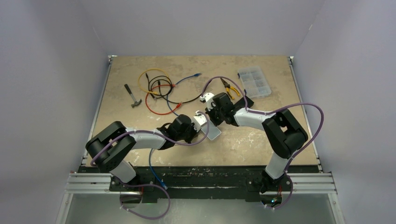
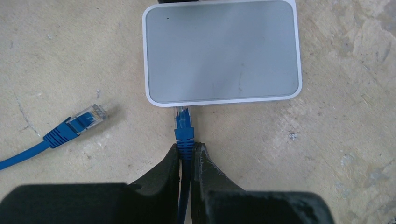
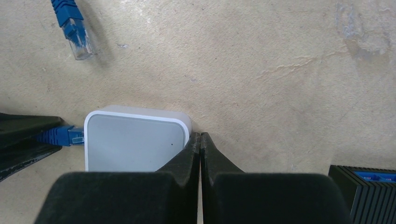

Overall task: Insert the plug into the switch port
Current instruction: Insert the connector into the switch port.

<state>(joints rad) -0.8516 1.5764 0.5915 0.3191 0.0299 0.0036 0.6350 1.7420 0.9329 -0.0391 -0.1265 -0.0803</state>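
The switch [image 2: 222, 51] is a flat white box with a grey top, lying on the table. My left gripper [image 2: 187, 147] is shut on the ribbed boot of a blue cable, just behind its plug [image 2: 183, 122]. The plug's clear tip meets the switch's near edge; the port itself is hidden. In the right wrist view the same plug [image 3: 70, 135] sits at the left side of the switch [image 3: 130, 144]. My right gripper [image 3: 200, 135] is shut with nothing in it, its tips against the switch's opposite side. From above, both grippers flank the switch [image 1: 213, 132].
A second blue plug [image 2: 86, 117] lies loose to the left of the switch. A black device [image 3: 369, 186] with blue ports stands at the right. Farther back lie coiled cables [image 1: 159, 91], a hammer [image 1: 133, 95], pliers [image 1: 230, 87] and a clear parts box [image 1: 254, 81].
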